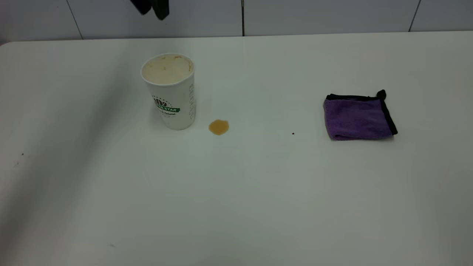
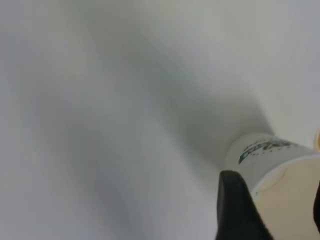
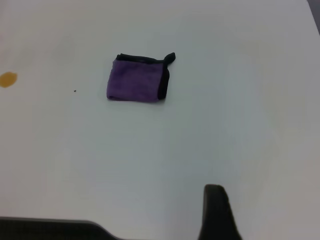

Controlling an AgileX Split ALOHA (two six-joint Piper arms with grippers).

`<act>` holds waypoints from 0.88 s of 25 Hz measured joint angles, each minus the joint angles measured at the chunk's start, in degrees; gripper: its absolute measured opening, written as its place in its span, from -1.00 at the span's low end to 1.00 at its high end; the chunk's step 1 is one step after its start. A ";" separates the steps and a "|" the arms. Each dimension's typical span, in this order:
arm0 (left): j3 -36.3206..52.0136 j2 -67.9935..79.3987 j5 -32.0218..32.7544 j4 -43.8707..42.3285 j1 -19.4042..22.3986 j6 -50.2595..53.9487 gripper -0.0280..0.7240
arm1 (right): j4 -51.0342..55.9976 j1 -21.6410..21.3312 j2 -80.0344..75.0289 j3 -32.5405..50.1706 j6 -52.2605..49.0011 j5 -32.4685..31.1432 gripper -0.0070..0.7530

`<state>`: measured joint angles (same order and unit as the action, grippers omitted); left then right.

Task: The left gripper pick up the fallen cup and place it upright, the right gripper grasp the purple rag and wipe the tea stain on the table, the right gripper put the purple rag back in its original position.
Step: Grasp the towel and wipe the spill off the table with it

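Observation:
The cup (image 1: 170, 90) stands upright on the table (image 1: 236, 192) at the left, its cream-stained mouth facing up. It also shows in the left wrist view (image 2: 260, 155). My left gripper (image 1: 151, 7) hangs open above and behind the cup, clear of it; in its own view (image 2: 280, 210) the cup's mouth lies between its spread fingers. The tea stain (image 1: 218, 126) lies just right of the cup's base. The purple rag (image 1: 357, 117) lies folded at the right, also in the right wrist view (image 3: 136, 80). My right gripper (image 3: 215, 212) is well short of the rag and out of the exterior view.
A tiny black speck (image 1: 293, 133) lies between the stain and the rag. The table's back edge meets a tiled wall (image 1: 295, 14). The stain also shows at the edge of the right wrist view (image 3: 7, 79).

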<state>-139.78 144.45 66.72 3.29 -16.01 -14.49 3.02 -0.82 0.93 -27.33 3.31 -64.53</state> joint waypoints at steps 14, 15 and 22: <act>-0.77 -23.06 0.00 5.45 -5.02 3.70 0.18 | 0.00 0.00 0.00 0.00 0.00 0.00 0.42; -0.83 -25.70 0.00 4.85 -5.84 4.48 0.18 | 0.00 0.00 0.00 0.00 0.00 0.00 0.42; 5.88 -41.88 0.00 -2.70 -12.53 9.93 0.18 | 0.00 0.00 0.00 0.00 0.00 0.00 0.42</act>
<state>-133.90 102.57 66.72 0.59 -28.54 -4.56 3.02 -0.82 0.93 -27.33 3.31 -64.53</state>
